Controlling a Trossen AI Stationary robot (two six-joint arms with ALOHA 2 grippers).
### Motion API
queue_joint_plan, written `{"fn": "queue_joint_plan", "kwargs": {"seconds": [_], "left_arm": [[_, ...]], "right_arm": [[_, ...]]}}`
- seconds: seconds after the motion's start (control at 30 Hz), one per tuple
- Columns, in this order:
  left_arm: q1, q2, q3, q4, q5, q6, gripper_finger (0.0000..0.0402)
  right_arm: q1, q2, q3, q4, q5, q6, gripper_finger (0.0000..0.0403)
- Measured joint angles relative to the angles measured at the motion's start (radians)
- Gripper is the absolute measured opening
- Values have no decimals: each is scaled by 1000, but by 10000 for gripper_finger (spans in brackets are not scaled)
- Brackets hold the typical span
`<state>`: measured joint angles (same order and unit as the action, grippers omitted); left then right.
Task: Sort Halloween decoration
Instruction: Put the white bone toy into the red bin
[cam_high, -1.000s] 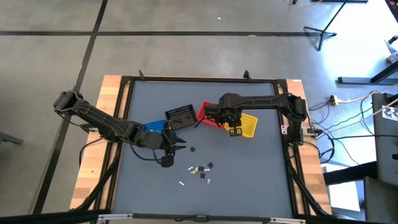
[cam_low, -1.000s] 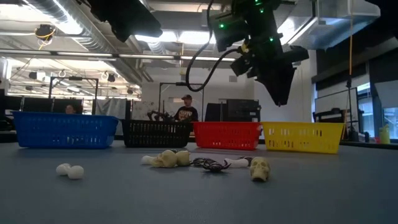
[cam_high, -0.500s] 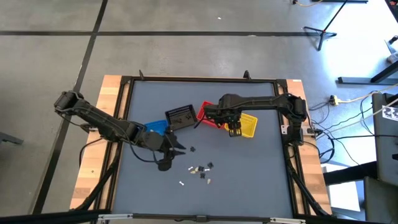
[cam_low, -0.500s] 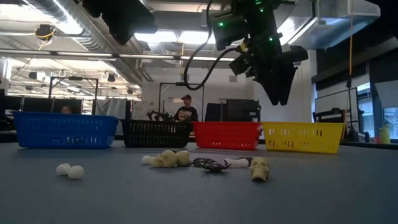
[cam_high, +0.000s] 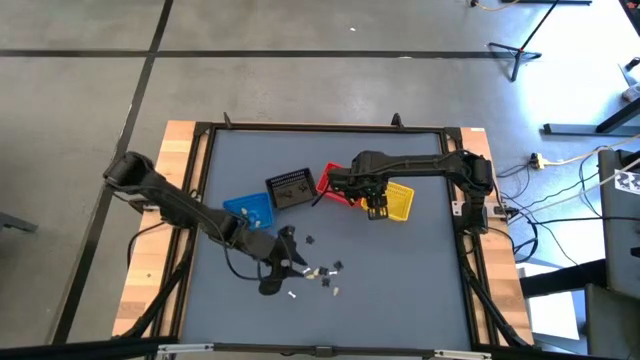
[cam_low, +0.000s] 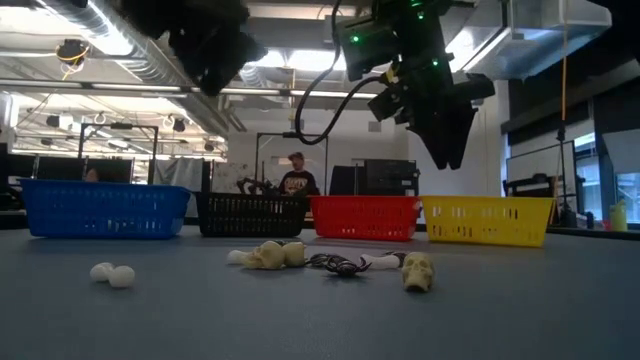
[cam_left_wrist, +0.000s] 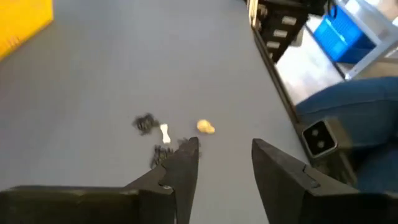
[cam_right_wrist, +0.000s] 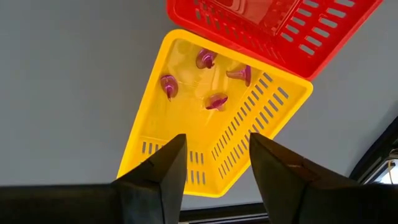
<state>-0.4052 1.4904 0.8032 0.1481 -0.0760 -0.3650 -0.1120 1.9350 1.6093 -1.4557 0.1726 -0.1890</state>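
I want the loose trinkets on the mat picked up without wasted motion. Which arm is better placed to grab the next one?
Probably the left. The left gripper hangs open right beside the loose trinkets, while the right gripper, also open, is farther off over the yellow basket.

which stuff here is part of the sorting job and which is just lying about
Job: trinkets loose on the table; purple pieces in the yellow basket; blue, black and red baskets.
Lying about: cables, stand, person behind.
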Motion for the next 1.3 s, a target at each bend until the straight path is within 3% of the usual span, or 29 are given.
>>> {"fn": "queue_joint_plan", "kwargs": {"seconds": [0.2,0.6,1.3], "left_arm": [[-55,107,0,22,-10,1,152],[-134,286,0,57,-12,1,126],[-156,323,0,18,-31,36,101]], "right_arm": [[0,0,0,-12,0,20,172],[0,0,0,-10,-1,28,172],[0,0,0,-1,-3,27,172]]}}
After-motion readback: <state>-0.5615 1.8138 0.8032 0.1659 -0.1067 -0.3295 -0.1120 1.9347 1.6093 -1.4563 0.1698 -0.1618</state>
